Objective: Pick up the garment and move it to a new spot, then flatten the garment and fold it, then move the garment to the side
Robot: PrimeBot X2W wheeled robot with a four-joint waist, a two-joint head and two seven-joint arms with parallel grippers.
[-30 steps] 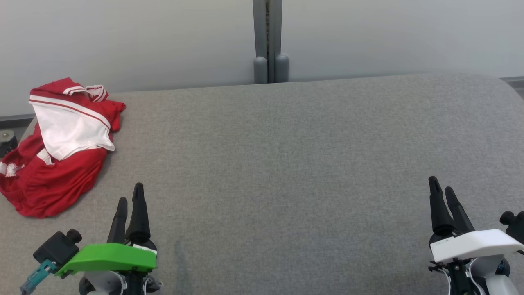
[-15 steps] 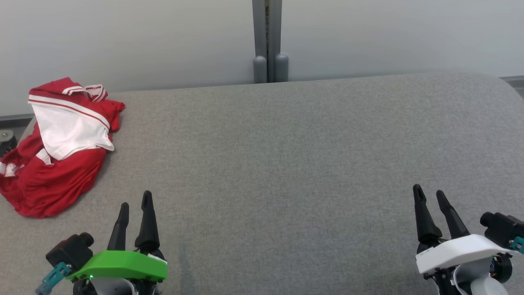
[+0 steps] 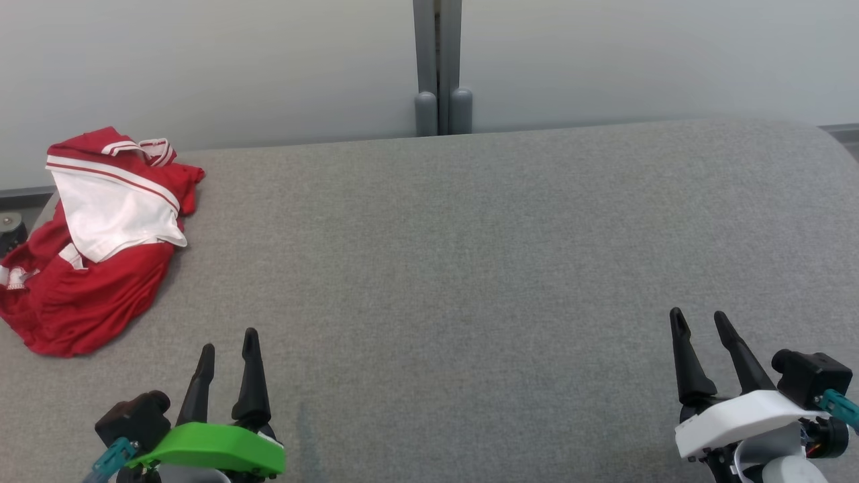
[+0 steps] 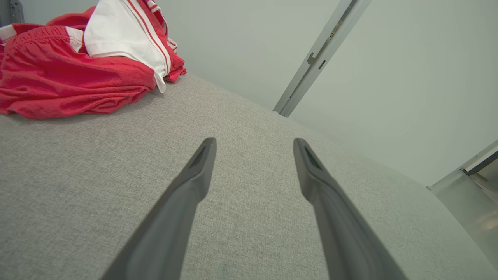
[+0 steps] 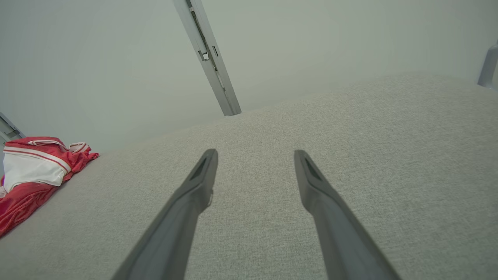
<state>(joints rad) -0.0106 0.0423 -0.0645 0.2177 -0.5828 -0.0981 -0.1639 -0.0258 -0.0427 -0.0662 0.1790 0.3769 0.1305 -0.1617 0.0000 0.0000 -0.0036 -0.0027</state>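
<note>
The garment (image 3: 94,248) is a red piece with white panels and stripes, lying crumpled at the far left of the grey surface (image 3: 470,268); it also appears in the left wrist view (image 4: 78,74) and the right wrist view (image 5: 31,175). My left gripper (image 3: 228,342), under a green cover, stands open near the front left, well short of the garment, with nothing between its fingers. Over at the front right, my right gripper (image 3: 698,322), under a white cover, is open and empty too.
A pale wall with a grey vertical post (image 3: 439,67) runs behind the surface. The garment hangs close to the surface's left edge, where a small dark fitting (image 3: 10,231) sits. Bare grey fabric stretches between the two grippers.
Both grippers have drawn back toward the front edge; the left also shifted slightly right and the right slightly left. The garment has stayed where it was.
</note>
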